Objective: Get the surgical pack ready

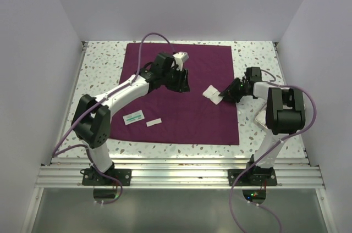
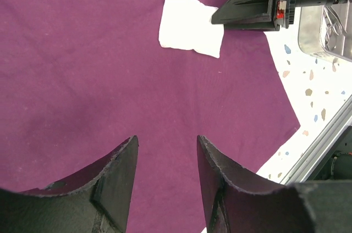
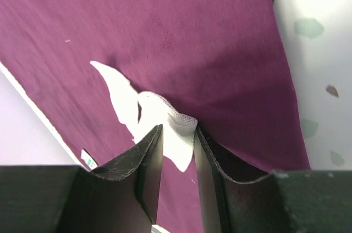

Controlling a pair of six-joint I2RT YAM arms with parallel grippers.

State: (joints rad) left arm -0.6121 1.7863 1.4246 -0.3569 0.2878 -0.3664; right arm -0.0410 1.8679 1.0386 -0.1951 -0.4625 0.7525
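Top external, early going by the look of it: surgical pack spread flat on the bench, labelled packet laid on. Left pincer agape, empty; right pincer nipped narrow on the gauze square. Loading and folding likely yet to come.

Probably a robotics lab test cell.
Plain white walls box in a speckled counter; aluminium rails carry bolted robot arms.
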